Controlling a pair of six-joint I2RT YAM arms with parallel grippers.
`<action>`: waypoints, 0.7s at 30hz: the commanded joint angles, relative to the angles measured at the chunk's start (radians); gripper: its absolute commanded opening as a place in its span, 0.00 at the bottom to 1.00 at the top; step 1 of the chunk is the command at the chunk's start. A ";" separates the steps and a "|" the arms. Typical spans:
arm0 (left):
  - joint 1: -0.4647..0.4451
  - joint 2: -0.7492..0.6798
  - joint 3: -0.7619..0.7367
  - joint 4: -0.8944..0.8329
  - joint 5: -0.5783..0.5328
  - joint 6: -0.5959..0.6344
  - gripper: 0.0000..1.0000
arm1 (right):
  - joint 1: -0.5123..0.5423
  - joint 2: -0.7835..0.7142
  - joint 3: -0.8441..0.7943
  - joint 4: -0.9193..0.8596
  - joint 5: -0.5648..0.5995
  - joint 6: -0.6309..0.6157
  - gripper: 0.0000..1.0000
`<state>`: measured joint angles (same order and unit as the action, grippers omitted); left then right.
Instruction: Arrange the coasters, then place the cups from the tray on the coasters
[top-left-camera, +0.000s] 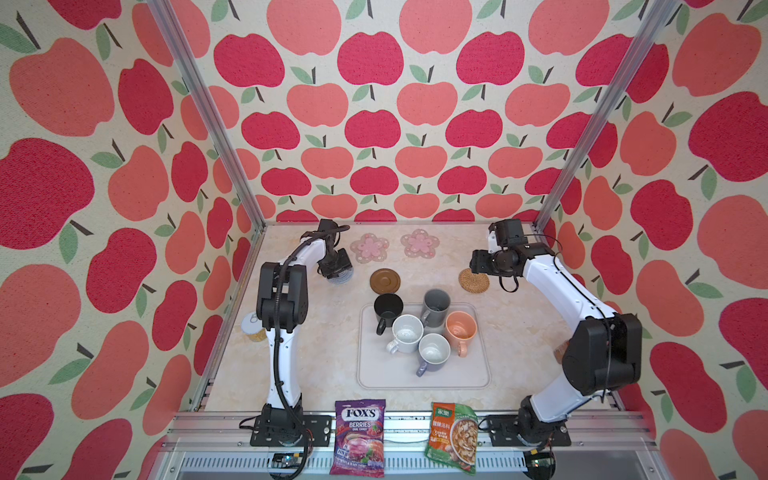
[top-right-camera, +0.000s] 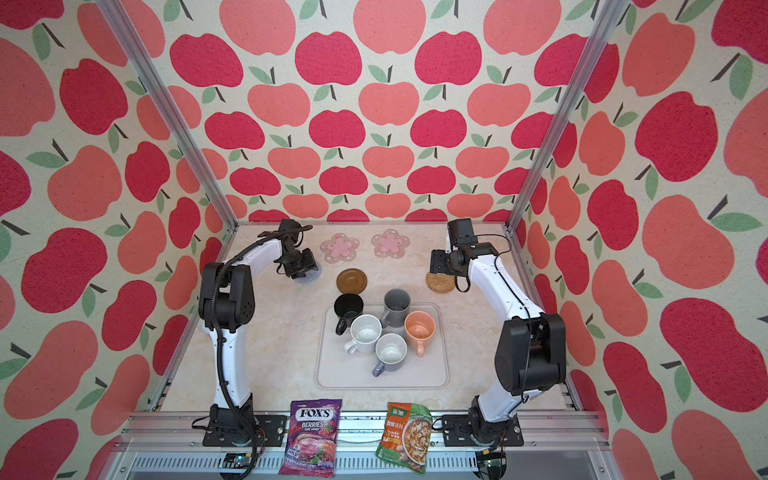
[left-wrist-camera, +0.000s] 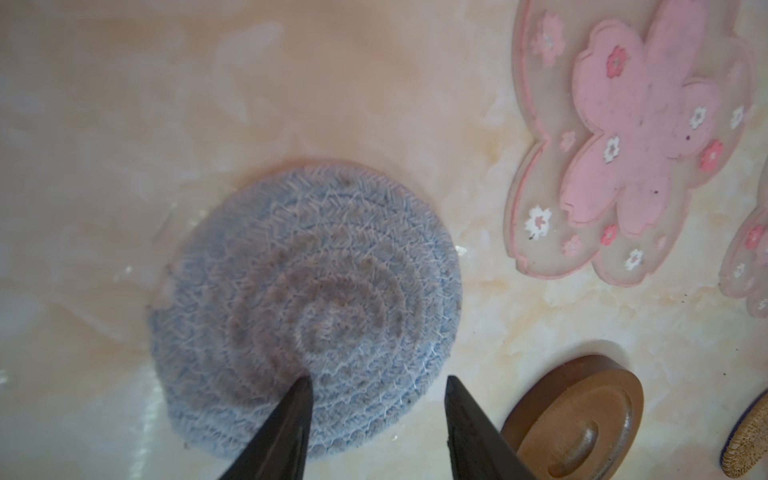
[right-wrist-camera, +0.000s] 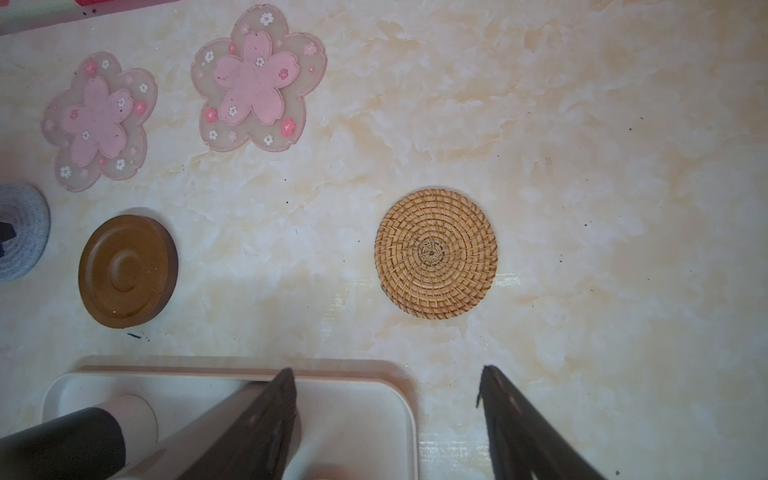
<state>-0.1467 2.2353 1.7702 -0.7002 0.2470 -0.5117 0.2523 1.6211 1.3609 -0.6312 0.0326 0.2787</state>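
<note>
I find the left jaws released, spread low over the grey woven coaster (left-wrist-camera: 307, 291), beyond the tray's (top-left-camera: 424, 376) far left corner. The right jaws are released and empty, near the rattan coaster (right-wrist-camera: 435, 253) beyond its far right corner. All five cups (top-left-camera: 407, 330) stand crowded on the tray. Risks, in my judgement: the soft coaster snags and bunches, and the packed cups knock their neighbours when lifted.

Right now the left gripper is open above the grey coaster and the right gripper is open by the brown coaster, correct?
Not quite. The right gripper is open by the rattan coaster, not the brown coaster, which lies near the middle of the table. The right wrist view shows it, as do both top views. The left gripper is open above the grey coaster, as you said.
</note>
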 joint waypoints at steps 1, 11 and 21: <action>-0.022 0.046 0.006 -0.071 -0.007 -0.032 0.54 | -0.006 0.011 -0.013 -0.027 -0.014 0.019 0.73; -0.034 -0.011 -0.097 -0.061 -0.010 -0.042 0.54 | -0.005 0.029 -0.016 -0.015 -0.025 0.024 0.73; -0.045 -0.021 -0.043 -0.106 -0.038 -0.046 0.55 | -0.005 0.027 -0.026 -0.013 -0.033 0.038 0.73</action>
<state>-0.1787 2.2017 1.7214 -0.7044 0.2398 -0.5350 0.2523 1.6470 1.3510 -0.6296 0.0132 0.2966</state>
